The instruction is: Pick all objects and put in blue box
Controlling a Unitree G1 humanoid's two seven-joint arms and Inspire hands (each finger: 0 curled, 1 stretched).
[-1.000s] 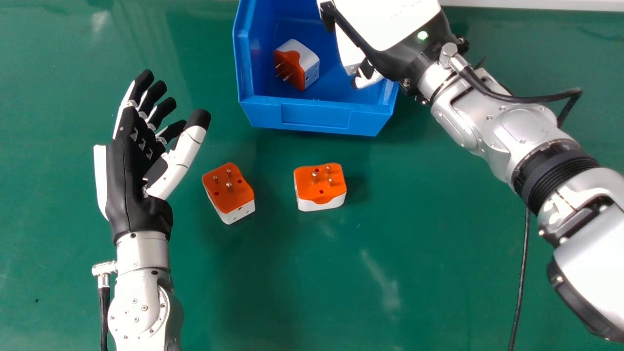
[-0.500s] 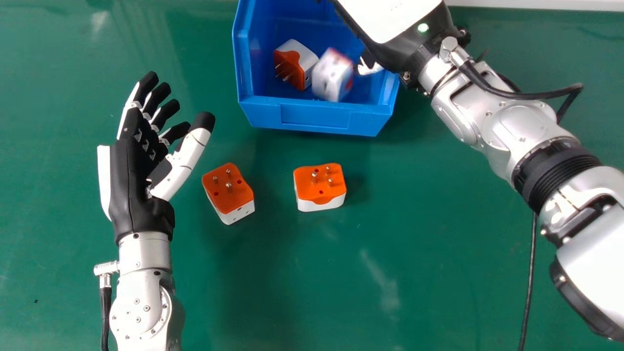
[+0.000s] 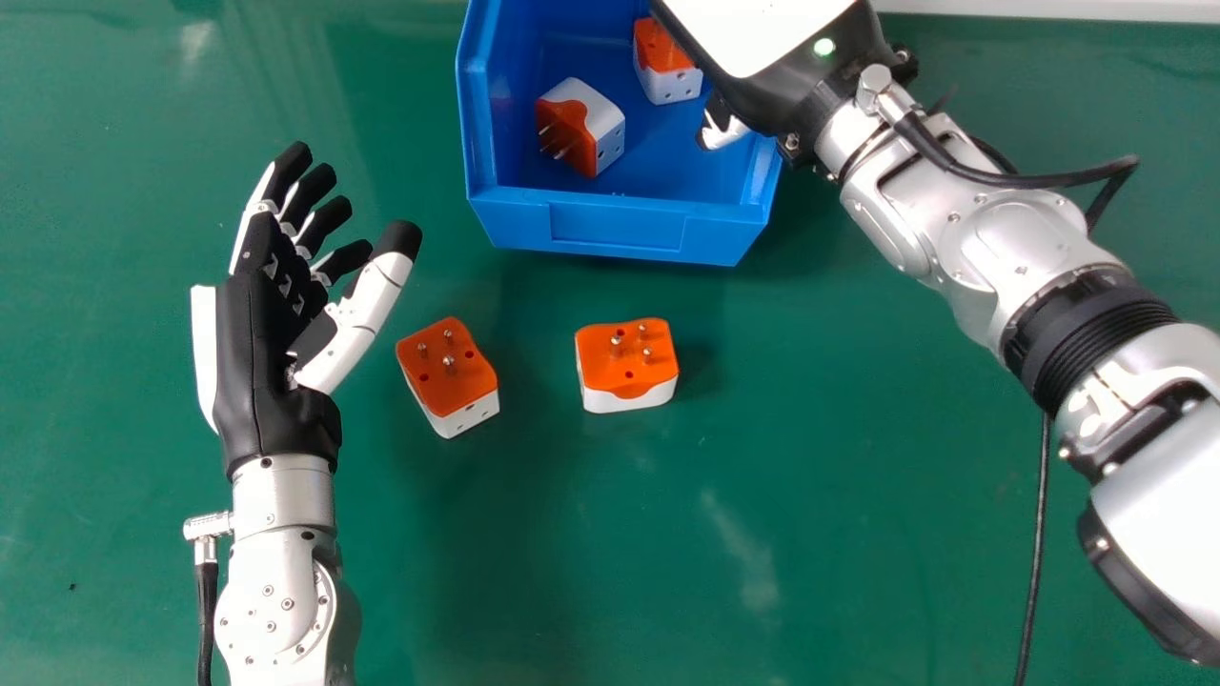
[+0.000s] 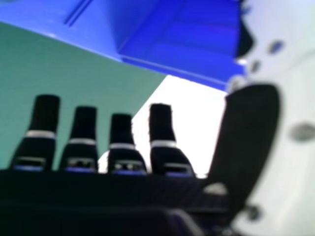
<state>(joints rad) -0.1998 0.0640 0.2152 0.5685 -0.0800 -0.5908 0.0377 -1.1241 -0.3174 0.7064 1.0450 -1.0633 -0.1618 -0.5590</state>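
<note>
Box (image 3: 616, 229): smooth blu, w/ 2 blocky plugs (image 3: 580, 128) | R robot hand (image 3: 801, 76): fngrs apart | L robot hand (image 3: 262, 353): apart

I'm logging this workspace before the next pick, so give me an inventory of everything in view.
Open plastic box: one, blue, at the table's far side
Blocky plastic plug adapters in the box: two, orange and white, one of them partly covered by the right hand
Blocky plastic plug adapters on the table: two, orange and white, pins up, in front of the box
Smooth table: one, green, under everything
Thin cable: one, black, by the right arm
Straight strip: one, white, along the table's far edge
Left hand: one, black and white, left of the adapters
Right hand: one, black and white, over the box's right side
Arms: two, silver, left and right
</note>
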